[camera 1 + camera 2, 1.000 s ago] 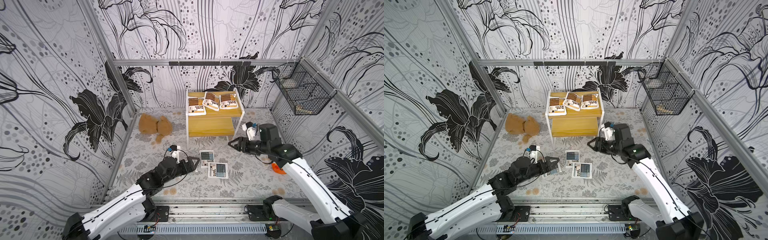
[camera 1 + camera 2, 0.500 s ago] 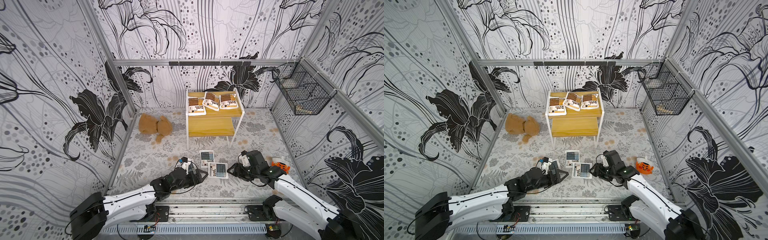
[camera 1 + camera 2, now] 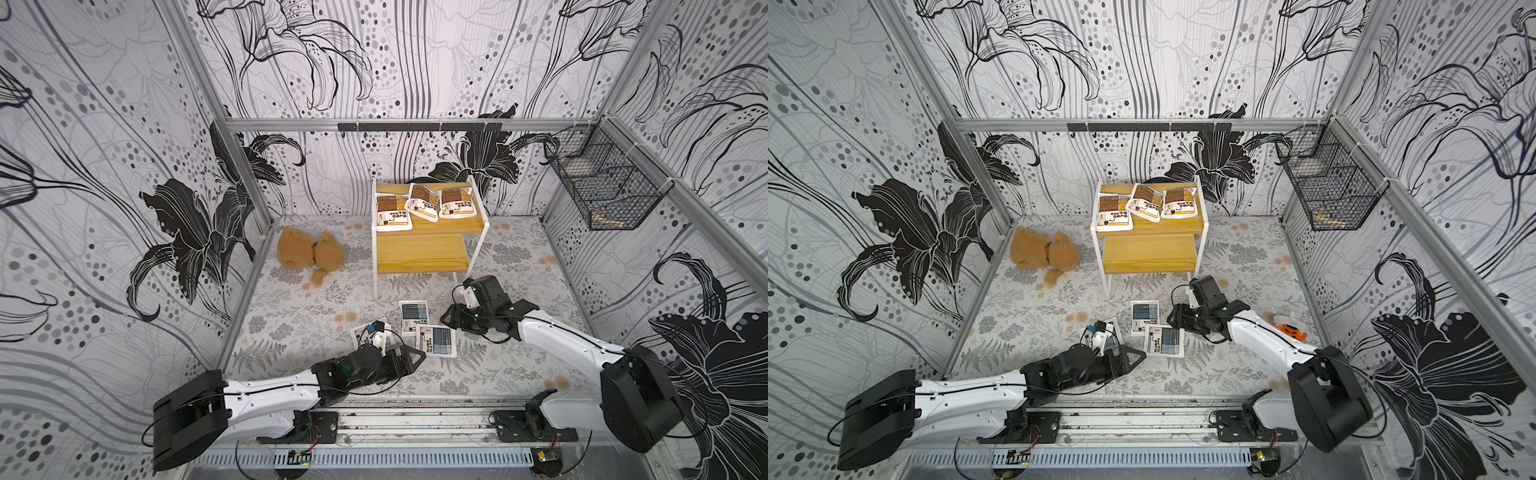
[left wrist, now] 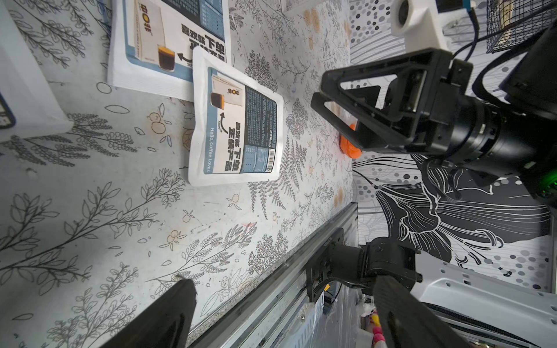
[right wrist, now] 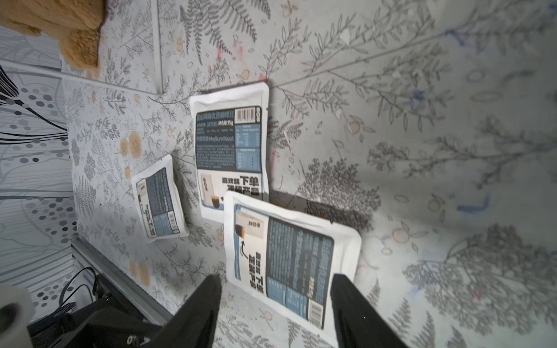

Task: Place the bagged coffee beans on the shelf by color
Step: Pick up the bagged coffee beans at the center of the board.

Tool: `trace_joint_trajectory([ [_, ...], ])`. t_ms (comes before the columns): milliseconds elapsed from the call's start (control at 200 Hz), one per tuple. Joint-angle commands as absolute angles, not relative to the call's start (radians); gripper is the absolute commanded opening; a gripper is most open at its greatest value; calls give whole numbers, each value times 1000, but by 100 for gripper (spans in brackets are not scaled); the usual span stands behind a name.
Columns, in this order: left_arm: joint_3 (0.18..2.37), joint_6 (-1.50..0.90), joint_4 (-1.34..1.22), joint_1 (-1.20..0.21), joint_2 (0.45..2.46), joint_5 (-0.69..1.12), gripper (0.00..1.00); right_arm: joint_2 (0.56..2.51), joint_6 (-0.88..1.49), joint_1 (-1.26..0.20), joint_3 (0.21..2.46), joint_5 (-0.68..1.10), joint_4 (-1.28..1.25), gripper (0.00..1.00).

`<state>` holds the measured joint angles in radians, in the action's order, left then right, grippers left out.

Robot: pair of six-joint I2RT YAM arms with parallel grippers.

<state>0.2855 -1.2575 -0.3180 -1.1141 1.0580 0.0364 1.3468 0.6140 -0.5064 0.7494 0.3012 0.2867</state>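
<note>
Three brown-orange bagged coffee beans (image 3: 424, 202) lie on the top board of the yellow shelf (image 3: 428, 253). On the floor in front lie three blue-grey ones: one (image 3: 414, 316), one (image 3: 436, 340) overlapping it, and one (image 3: 358, 332) partly hidden under my left wrist. My right gripper (image 3: 449, 320) is low beside the overlapping pair, open; in the right wrist view its jaws (image 5: 275, 286) straddle the near edge of the closest bag (image 5: 289, 256). My left gripper (image 3: 415, 357) is wide open and empty, and in its wrist view (image 4: 283, 289) the bag (image 4: 238, 132) lies ahead of it.
A brown teddy bear (image 3: 309, 251) lies left of the shelf. A black wire basket (image 3: 602, 191) hangs on the right wall. A small orange object (image 3: 1289, 328) sits on the floor behind my right arm. The arms' rail (image 3: 415, 419) runs along the front edge.
My right arm came down from beside the shelf to floor level at the blue-grey bags. My left arm lowered and drew back toward the front rail. Both openings look unchanged.
</note>
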Motion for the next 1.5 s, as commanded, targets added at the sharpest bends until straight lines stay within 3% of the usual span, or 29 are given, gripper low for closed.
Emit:
trace_joint_trajectory([
  [0,272,-1269,-342,-1121,1024,3,97,1405,568,-509,790,270,279,63],
  [355,263,-1275,-293,-1123,972,-12,97,1516,552,-497,821,267,254,64],
  [856,258,-1277,-347,-1123,1008,-11,97,1488,549,-495,719,329,237,64],
  [1497,244,-1282,-419,-1124,1067,-8,97,1225,688,-497,452,485,151,63],
])
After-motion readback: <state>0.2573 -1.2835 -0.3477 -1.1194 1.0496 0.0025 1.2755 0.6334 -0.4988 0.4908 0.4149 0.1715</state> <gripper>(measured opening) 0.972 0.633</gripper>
